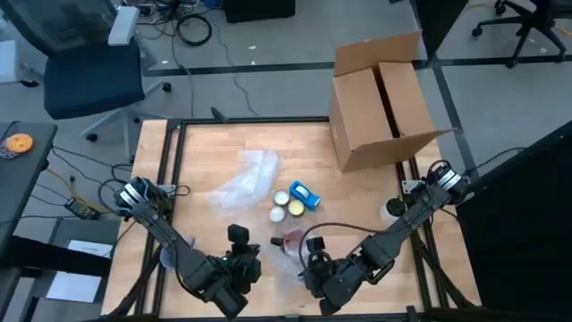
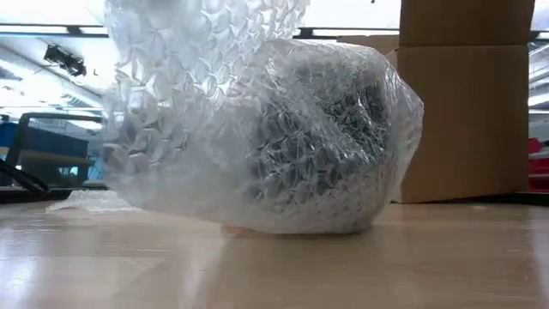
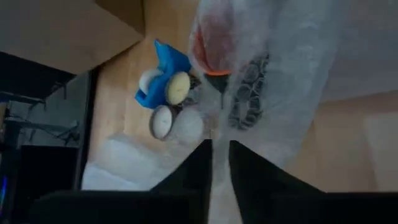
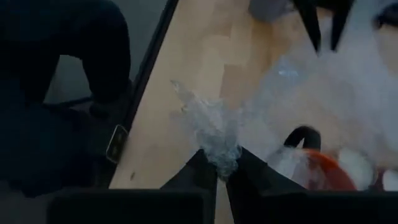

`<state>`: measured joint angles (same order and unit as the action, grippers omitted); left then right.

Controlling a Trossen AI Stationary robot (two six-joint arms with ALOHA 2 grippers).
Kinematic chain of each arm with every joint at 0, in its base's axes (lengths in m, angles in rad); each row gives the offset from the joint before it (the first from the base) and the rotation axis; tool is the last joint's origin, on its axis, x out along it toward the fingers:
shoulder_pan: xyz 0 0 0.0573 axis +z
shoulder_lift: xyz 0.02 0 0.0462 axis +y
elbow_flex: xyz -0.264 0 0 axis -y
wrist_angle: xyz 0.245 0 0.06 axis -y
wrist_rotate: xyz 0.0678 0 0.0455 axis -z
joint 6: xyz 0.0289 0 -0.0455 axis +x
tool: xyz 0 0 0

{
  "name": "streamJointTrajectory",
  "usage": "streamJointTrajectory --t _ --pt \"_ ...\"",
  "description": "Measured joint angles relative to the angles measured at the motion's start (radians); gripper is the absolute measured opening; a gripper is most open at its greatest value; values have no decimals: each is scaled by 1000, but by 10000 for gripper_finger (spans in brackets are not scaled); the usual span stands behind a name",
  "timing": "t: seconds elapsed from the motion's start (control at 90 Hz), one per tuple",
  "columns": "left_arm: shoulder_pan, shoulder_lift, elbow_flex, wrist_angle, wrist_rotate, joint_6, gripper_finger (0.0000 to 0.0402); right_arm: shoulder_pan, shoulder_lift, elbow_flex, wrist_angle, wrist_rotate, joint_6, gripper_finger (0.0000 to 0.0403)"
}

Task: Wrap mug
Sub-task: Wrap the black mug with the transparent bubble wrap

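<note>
Mug (image 1: 288, 240) in bubble wrap (image 4: 217, 134), near edge of table (image 1: 357, 152).
Left gripper (image 3: 220, 163) and right gripper (image 4: 221, 171) each pinch wrap, fingers nearly closed; box (image 1: 380, 98) far right, candles (image 1: 288, 206) just beyond the mug.

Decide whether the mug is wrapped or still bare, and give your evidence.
Wrapped, at least partly. In the low view bubble wrap covers the dark mug; each wrist view shows fingers pinching the sheet.
</note>
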<state>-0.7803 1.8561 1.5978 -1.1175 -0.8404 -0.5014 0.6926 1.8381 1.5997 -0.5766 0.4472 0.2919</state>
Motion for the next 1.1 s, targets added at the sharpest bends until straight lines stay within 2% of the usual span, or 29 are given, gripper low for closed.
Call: streamJointTrajectory --t 0.189,0.544,0.789,0.9,1.1 --pt "-2 0 0 36 18 1 3 0 -10 -1 -84 2 80 0" --pt "-6 0 1 186 91 84 0 6 -41 -1 -162 5 134 0" --pt "-7 0 1 223 123 111 0 7 -45 -1 -208 7 156 0" --pt "-8 0 19 192 163 152 0 7 -45 -1 -234 8 193 0" --pt "-7 0 97 20 127 153 4 7 -45 -1 -225 9 206 0"
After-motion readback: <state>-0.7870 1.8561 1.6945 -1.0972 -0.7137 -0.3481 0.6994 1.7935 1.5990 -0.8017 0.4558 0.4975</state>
